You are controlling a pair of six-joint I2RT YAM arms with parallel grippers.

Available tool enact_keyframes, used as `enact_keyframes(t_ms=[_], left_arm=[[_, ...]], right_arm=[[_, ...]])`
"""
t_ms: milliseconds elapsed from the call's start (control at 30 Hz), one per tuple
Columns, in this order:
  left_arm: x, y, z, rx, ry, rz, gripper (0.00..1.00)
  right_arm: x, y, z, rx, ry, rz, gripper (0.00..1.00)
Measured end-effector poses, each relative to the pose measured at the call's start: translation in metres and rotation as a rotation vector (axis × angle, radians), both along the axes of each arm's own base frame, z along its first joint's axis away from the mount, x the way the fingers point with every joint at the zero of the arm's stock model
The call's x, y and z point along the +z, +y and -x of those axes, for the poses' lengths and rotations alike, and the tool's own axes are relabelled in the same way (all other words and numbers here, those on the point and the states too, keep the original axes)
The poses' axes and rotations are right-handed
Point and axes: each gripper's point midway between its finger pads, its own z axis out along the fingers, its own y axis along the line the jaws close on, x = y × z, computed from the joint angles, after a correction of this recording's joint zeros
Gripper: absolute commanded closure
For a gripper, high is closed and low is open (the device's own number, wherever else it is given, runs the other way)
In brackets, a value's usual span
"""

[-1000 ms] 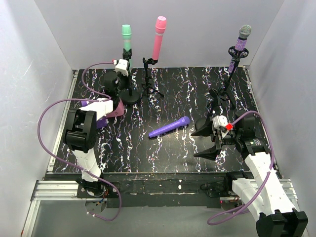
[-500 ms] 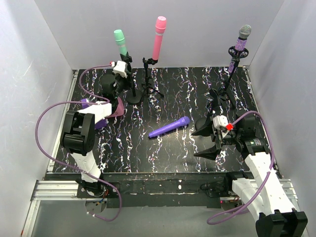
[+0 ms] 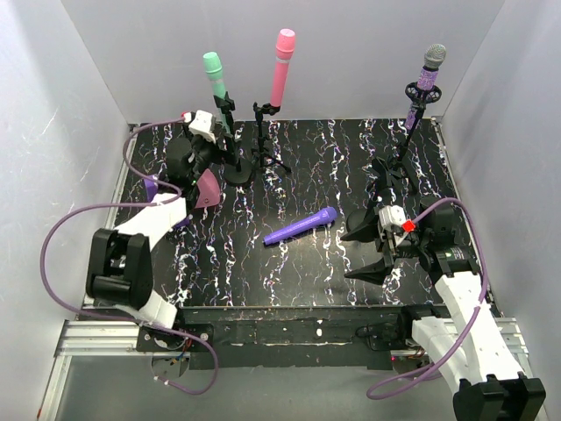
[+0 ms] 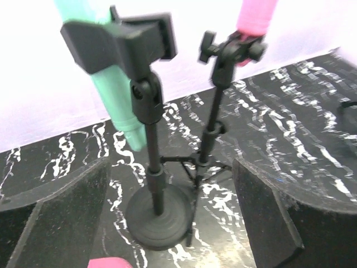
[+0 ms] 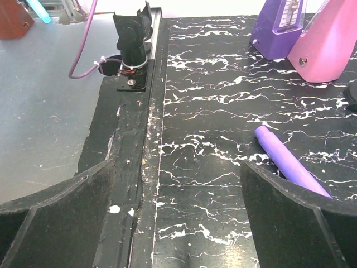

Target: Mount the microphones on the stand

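1. Left gripper [image 4: 170,195]: jaws apart, one pad on each side of the round-base stand [image 3: 235,168] and touching neither side; nothing held.
2. Mint green microphone [image 3: 215,74]: seated in that stand's clip at the far left of the table [image 3: 307,281], leaning left rather than upright.
3. Step in hand, as judged: clearing the left arm away from the mounted piece. Draw straight back along the gap so neither pad brushes the pole. The stand looks light and the leaning load makes it top-heavy, so a nudge could tip it.
4. Plain purple microphone [image 3: 301,226]: lying flat mid-table, its head end close to a round black base at right, and the one piece not yet mounted.
5. Right gripper [image 3: 364,253]: jaws wide with nothing between them, near the plain purple microphone on its right. Probably the next pick: grasp across the barrel and leave the handle end free for a clip.
6. Count, microphones: four. Three are clipped: mint green, pink [image 3: 283,66] on the tripod stand [image 3: 266,140], and glittery purple [image 3: 429,74] on the right stand [image 3: 405,140]. One is loose.
7. Count, stands: three plainly seen (I cannot tell whether a fourth hides among the black legs at right).
8. Count, wedges: two, a purple wedge [image 3: 156,186] and a pink wedge [image 3: 207,189], both at left and not part of the job.
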Motion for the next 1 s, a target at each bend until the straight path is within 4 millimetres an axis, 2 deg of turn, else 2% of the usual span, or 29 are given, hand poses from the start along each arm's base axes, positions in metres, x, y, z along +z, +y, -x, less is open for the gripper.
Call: enact_keyframes(t_ms=[67, 200, 300, 400, 467, 533, 600, 633, 733, 833, 900, 1000], left_arm=[[0.013, -0.003, 0.017, -0.035, -0.003, 0.018, 0.02], [0.052, -0.010, 0.058, -0.111, -0.014, 0.070, 0.02], [0.083, -0.014, 0.093, -0.167, -0.018, 0.123, 0.02], [0.101, -0.019, 0.130, -0.233, 0.005, 0.179, 0.02], [0.104, -0.023, 0.152, -0.282, 0.038, 0.204, 0.02], [0.097, -0.028, 0.170, -0.326, 0.088, 0.216, 0.02], [0.077, -0.031, 0.184, -0.357, 0.166, 0.220, 0.02], [0.061, -0.031, 0.191, -0.362, 0.227, 0.219, 0.02], [0.021, -0.030, 0.202, -0.351, 0.366, 0.210, 0.02], [-0.010, -0.026, 0.215, -0.336, 0.452, 0.206, 0.02], [-0.025, -0.025, 0.225, -0.332, 0.478, 0.209, 0.02], [-0.036, -0.023, 0.234, -0.330, 0.493, 0.216, 0.02]], right_arm=[[0.000, 0.000, 0.001, 0.006, 0.005, -0.003, 0.02], [-0.001, 0.000, 0.006, 0.017, 0.039, -0.002, 0.02], [0.008, -0.001, 0.006, 0.013, 0.066, 0.015, 0.02], [0.036, -0.002, 0.004, 0.006, 0.045, 0.043, 0.02], [0.064, -0.004, -0.001, -0.001, -0.033, 0.064, 0.04], [0.095, -0.006, -0.007, -0.021, -0.122, 0.089, 0.06], [0.117, -0.009, -0.010, -0.062, -0.173, 0.125, 0.06], [0.122, -0.012, -0.007, -0.092, -0.159, 0.148, 0.04], [0.114, -0.024, -0.003, -0.226, -0.051, 0.228, 0.03], [0.108, -0.036, -0.011, -0.399, 0.036, 0.265, 0.03], [0.112, -0.046, -0.026, -0.519, 0.081, 0.259, 0.03], [0.114, -0.065, -0.053, -0.687, 0.152, 0.234, 0.02]])
